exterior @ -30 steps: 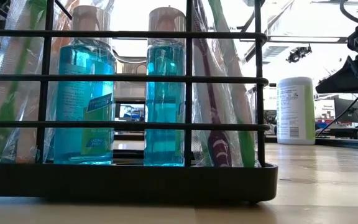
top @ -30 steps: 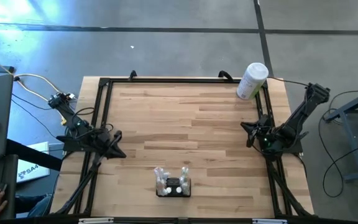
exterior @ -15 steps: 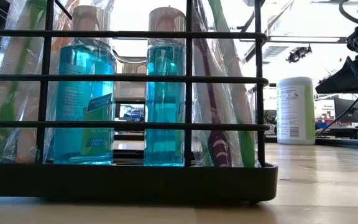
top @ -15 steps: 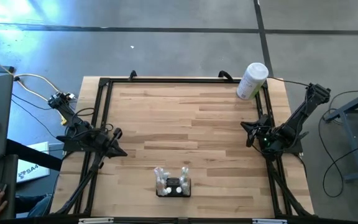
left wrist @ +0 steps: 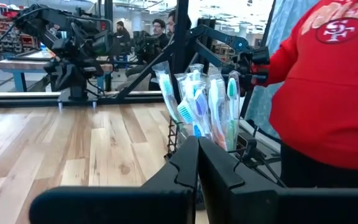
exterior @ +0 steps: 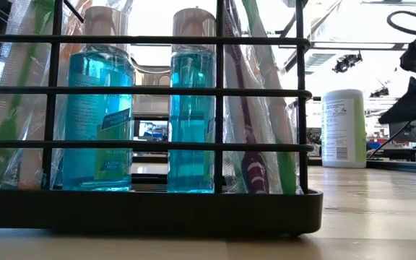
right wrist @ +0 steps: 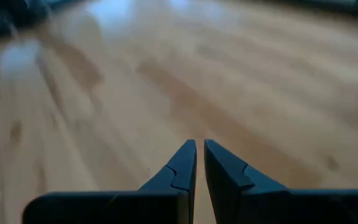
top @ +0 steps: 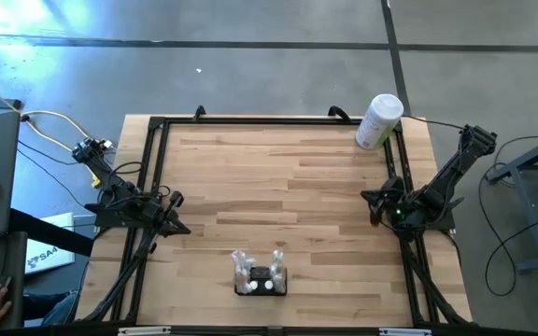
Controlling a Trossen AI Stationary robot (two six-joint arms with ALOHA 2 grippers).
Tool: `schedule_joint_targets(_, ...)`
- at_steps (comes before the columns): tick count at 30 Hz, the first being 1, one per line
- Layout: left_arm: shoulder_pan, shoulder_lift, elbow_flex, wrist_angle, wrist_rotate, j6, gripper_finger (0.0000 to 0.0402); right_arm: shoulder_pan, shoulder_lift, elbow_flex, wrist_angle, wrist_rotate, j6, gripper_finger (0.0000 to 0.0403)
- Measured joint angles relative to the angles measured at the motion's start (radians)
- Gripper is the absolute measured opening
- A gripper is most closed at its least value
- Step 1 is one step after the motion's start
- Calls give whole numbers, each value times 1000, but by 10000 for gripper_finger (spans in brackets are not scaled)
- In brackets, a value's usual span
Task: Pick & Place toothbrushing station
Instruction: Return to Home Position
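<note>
Toothbrushing station [top: 261, 280] on table [top: 297, 187]

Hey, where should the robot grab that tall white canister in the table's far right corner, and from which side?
Likely around the mid-body of the white canister, jaws opened wide, approaching level from the centre of the table. It stands upright with round sides, and the black frame runs close by it at the corner, leaving the centre side freest.
</note>
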Motion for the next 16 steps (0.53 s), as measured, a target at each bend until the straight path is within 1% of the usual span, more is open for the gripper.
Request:
schedule_joint_targets(1,0,0,0,0,0,0,7,0,0,-1,-1,-37,0,25)
schedule_joint_targets(4,0,0,0,0,1,0,7,0,0,-7,5,-65,-17,25)
schedule_joint_targets(7,0,0,0,0,1,0,8,0,0,-7,52,-51,-144,25)
schedule_joint_targets(9,0,0,0,0,1,0,8,4,0,-7,121,-47,-250,25)
schedule_joint_targets(12,0,0,0,0,1,0,8,24,0,-7,282,-55,-482,25)
schedule_joint_targets(16,0,0,0,0,1,0,8,48,0,-7,541,-132,-886,25)
